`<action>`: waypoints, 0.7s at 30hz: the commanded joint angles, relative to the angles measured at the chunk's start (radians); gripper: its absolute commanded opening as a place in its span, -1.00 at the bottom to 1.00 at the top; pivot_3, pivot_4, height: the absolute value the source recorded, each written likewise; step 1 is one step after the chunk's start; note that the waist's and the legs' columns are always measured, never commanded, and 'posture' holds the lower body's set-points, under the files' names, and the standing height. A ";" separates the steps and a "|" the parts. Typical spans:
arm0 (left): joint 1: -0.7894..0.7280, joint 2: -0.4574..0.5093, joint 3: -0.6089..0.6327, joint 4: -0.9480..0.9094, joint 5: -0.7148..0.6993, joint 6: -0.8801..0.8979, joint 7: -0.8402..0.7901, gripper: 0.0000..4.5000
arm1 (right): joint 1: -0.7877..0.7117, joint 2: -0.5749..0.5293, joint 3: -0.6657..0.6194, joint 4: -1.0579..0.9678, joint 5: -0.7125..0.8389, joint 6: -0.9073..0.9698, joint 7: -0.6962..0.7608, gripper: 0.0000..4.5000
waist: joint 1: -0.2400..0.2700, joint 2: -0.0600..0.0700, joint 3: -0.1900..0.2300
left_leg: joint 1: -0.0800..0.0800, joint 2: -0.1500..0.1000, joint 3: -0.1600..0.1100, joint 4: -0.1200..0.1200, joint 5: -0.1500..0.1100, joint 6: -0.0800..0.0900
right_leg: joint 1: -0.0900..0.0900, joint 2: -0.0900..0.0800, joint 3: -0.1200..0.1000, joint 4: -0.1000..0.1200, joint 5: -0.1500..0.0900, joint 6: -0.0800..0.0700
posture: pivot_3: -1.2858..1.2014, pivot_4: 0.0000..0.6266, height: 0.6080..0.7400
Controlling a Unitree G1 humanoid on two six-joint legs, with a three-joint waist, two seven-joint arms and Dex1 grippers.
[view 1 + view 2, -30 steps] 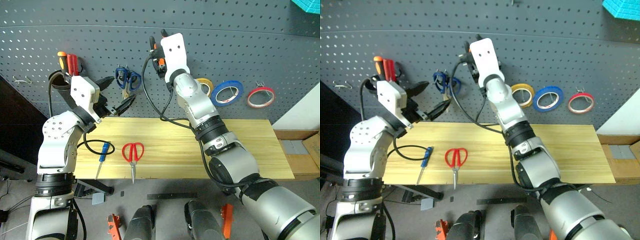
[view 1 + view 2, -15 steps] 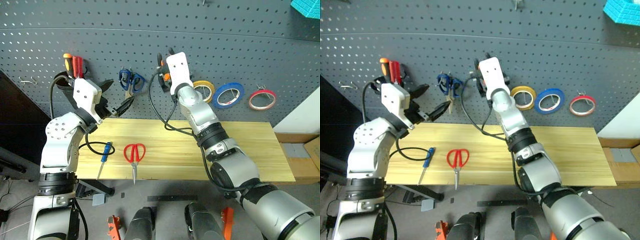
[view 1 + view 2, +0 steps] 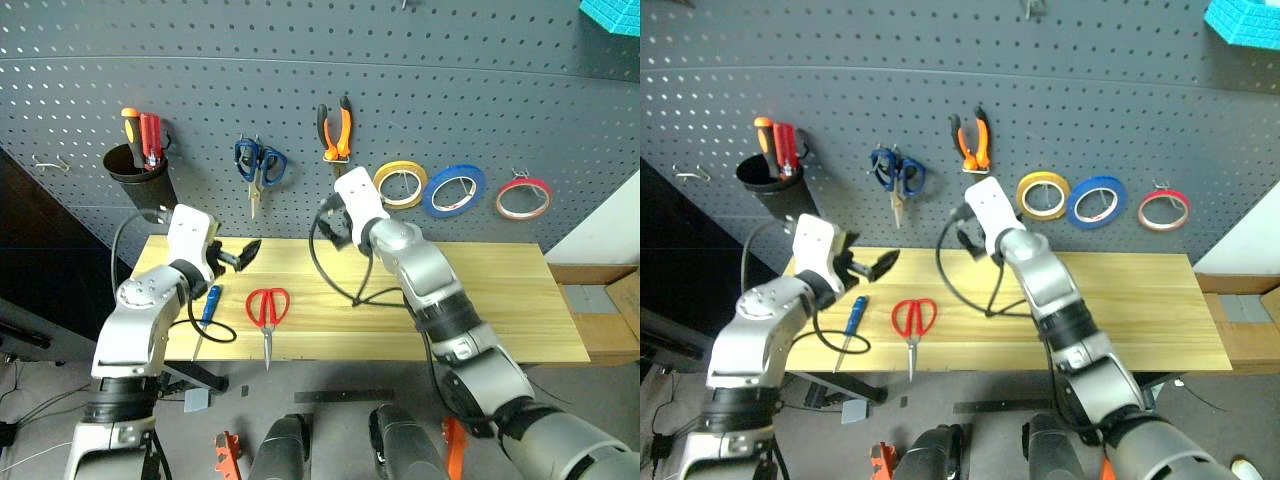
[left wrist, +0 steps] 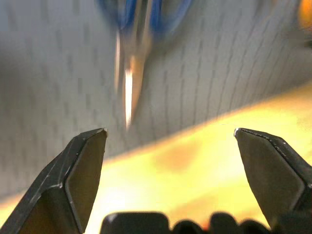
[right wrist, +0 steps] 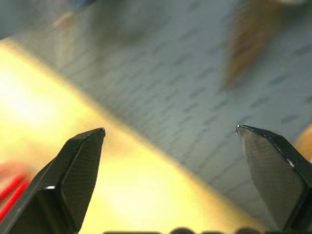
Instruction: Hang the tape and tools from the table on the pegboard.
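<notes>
**Helper:** What just changed?

**Me:** I let go of the pliers (image 3: 335, 128). A second ago my right claw was up at the pegboard (image 3: 420, 90) with them. Now they hang on a hook by themselves, and my right claw (image 3: 335, 222) has come down, wide open and holding nothing. My left claw (image 3: 232, 255) has come down too, also wide open and empty.

**Helper:** What is left?

**Me:** Starting near me on the table (image 3: 500, 300): the red scissors (image 3: 267, 310) lie by the front edge. The blue screwdriver (image 3: 206, 310) lies just beside them, close under my left claw. Behind the table, the blue tape (image 3: 453, 189) already hangs on the pegboard.

**Helper:** So?

**Me:** Two tools still to hang, I think.
</notes>
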 commanded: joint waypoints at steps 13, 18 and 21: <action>0.067 -0.150 -0.185 0.027 0.131 0.360 0.225 1.00 | 0.132 -0.112 0.136 -0.410 0.106 0.252 0.166 0.99 | 0.008 0.000 0.000 | 0.002 0.000 -0.002 0.003 0.000 0.000 | 0.004 0.000 -0.002 -0.001 0.000 0.000 | 0.00 -0.38 1.00; 0.033 -0.228 -0.204 0.097 0.141 0.414 0.261 1.00 | 0.133 -0.117 0.142 -0.418 0.112 0.254 0.164 0.99 | 0.008 0.000 0.000 | 0.001 0.000 -0.002 0.002 0.000 0.000 | 0.003 0.000 -0.002 -0.001 0.000 0.000 | -0.02 -0.37 1.00; 0.019 -0.273 -0.171 0.122 0.135 0.448 0.290 1.00 | 0.133 -0.127 0.147 -0.428 0.116 0.256 0.172 0.99 | 0.008 0.000 0.000 | 0.001 0.000 -0.002 0.002 0.000 0.000 | 0.003 -0.001 -0.002 -0.003 0.000 0.000 | -0.02 -0.36 1.00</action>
